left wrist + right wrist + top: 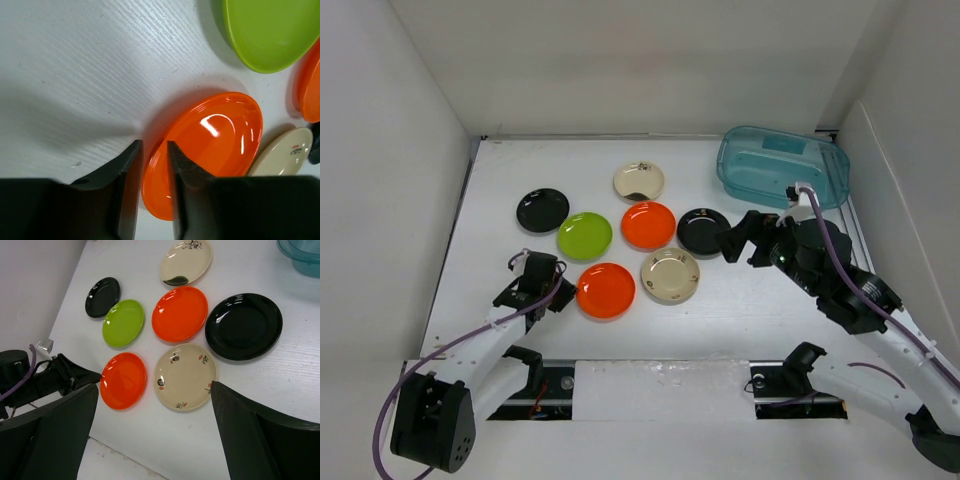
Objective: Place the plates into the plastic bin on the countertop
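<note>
Left wrist view: your left claw (154, 146) straddles the rim of the near orange plate (210, 145), one finger inside the dish and one outside, drawn in narrow on the edge, but it is not yet grasping the plate.
Plate position: on the white surface (75, 60), just on the near side of the lime green plate (270, 30); you cannot tell whether the straddled edge has left the surface.
Right claw (732, 243): released, fingers spread wide, holding nothing, hovering right of the lime green plate beside a black plate (703, 230).
Plastic bin (780, 165): well to the right of the lime green plate and farther back, with no plate visible in it.
Handling: probably light, stiff and glossy, so expect it to be slippery in a thin pinch.
Where to hold: the rim is your only purchase. Seat the fingers deep over the lip and carry the plate near level.
Risk: it may pivot or slide out.
</note>
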You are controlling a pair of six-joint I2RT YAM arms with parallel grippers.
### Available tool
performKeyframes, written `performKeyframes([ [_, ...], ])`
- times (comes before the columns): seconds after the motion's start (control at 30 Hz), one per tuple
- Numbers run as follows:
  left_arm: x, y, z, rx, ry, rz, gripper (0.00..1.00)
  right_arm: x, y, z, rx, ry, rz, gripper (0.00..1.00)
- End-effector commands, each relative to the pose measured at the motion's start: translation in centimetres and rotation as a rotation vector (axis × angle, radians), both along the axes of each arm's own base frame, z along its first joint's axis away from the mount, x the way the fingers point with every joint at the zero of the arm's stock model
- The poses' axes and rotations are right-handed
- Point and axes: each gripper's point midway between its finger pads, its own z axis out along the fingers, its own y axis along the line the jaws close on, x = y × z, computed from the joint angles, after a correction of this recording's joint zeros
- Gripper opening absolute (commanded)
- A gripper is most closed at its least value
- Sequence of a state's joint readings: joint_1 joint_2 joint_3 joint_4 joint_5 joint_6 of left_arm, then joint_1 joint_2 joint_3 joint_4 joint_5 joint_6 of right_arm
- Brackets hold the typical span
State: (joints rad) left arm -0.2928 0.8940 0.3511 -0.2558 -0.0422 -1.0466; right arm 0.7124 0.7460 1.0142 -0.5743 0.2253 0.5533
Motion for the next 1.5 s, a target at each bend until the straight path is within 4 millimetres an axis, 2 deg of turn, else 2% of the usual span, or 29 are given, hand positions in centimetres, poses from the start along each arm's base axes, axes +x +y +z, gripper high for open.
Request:
performKeyframes([
  [0.0, -0.4, 0.5, -0.6, 0.034, 0.007, -0.011, 0.23, 0.6, 0.7, 1.2, 0.031, -0.044, 0.017, 1.0],
  [0.03, -0.4, 0.5, -0.6, 0.039, 0.007, -0.018, 0.38, 0.5, 0.8, 1.2, 0.034, -0.042, 0.028, 1.0],
  [0.07, -0.4, 0.5, -0.7, 0.044, 0.006, -0.025, 0.42, 0.6, 1.0, 0.9, 0.027, -0.034, 0.029, 1.0],
  [0.2, -0.5, 0.6, -0.8, 0.047, 0.015, -0.026, 0.5, 0.6, 1.0, 0.9, 0.027, -0.033, 0.029, 1.0],
  [0.3, -0.4, 0.5, -1.1, 0.055, 0.018, -0.034, 0.51, 0.7, 0.9, 0.9, 0.025, -0.035, 0.02, 1.0],
  [0.47, 0.2, 0.4, -1.4, 0.075, 0.026, -0.06, 0.37, 0.8, 0.5, 1.5, 0.018, -0.05, 0.005, 1.0],
  [0.53, 0.3, 0.4, -1.5, 0.076, 0.028, -0.06, 0.29, 0.8, 0.4, 1.5, 0.01, -0.054, 0.007, 1.0],
  [0.67, 0.5, 0.6, -1.6, 0.089, 0.025, -0.061, 0.19, 1.0, 0.6, 1.2, 0.004, -0.047, 0.008, 1.0],
  [0.7, 0.7, 0.5, -1.5, 0.087, 0.015, -0.061, 0.12, 1.1, 0.7, 1.0, -0.002, -0.04, 0.008, 1.0],
  [0.73, 0.7, 0.5, -1.5, 0.094, 0.014, -0.07, 0.01, 1.1, 0.7, 1.0, -0.002, -0.04, 0.008, 1.0],
  [0.9, 0.3, 0.5, -1.6, 0.09, 0.029, -0.076, 0.0, 1.2, 0.8, 1.2, 0.005, -0.048, 0.007, 1.0],
  [0.97, 0.1, 0.6, -0.9, 0.092, 0.007, -0.085, 0.0, 1.4, 1.0, 1.2, 0.004, -0.047, 0.008, 1.0],
  [1.0, 0.3, 0.5, -0.2, 0.096, -0.015, -0.098, 0.0, 1.5, 1.0, 0.7, -0.002, -0.04, 0.008, 1.0],
  [1.03, 1.0, 0.2, 1.3, 0.084, -0.074, -0.116, 0.0, 1.7, 1.2, 0.3, -0.008, -0.033, 0.008, 1.0],
  [1.07, 0.9, -0.3, 1.9, 0.067, -0.094, -0.148, 0.0, 1.7, 1.2, 0.3, -0.008, -0.033, 0.008, 1.0],
  [1.1, 1.5, -1.0, 3.1, 0.04, -0.143, -0.173, 0.0, 1.9, 1.6, -0.1, -0.007, -0.028, 0.021, 1.0],
  [1.13, 1.3, -2.1, 3.4, 0.007, -0.177, -0.229, 0.0, 1.9, 1.9, -0.1, 0.001, -0.034, 0.03, 1.0],
  [1.17, 1.7, -3.6, 5.2, -0.055, -0.251, -0.285, 0.0, 2.4, 1.9, -0.2, 0.002, -0.035, 0.021, 1.0],
  [1.2, 1.9, -4.0, 5.8, -0.075, -0.277, -0.3, 0.0, 2.4, 2.6, -0.9, -0.002, -0.019, 0.045, 1.0],
  [1.23, 1.9, -4.3, 6.0, -0.087, -0.284, -0.31, 0.0, 2.7, 3.0, -0.8, 0.011, -0.03, 0.054, 1.0],
  [1.3, 2.5, -4.5, 7.7, -0.069, -0.326, -0.346, 0.0, 3.3, 4.1, -1.9, 0.01, -0.017, 0.078, 1.0],
  [1.47, 4.0, -6.4, 14.2, -0.104, -0.501, -0.451, 0.0, 5.1, 7.8, -3.7, 0.031, -0.011, 0.227, 1.0],
])
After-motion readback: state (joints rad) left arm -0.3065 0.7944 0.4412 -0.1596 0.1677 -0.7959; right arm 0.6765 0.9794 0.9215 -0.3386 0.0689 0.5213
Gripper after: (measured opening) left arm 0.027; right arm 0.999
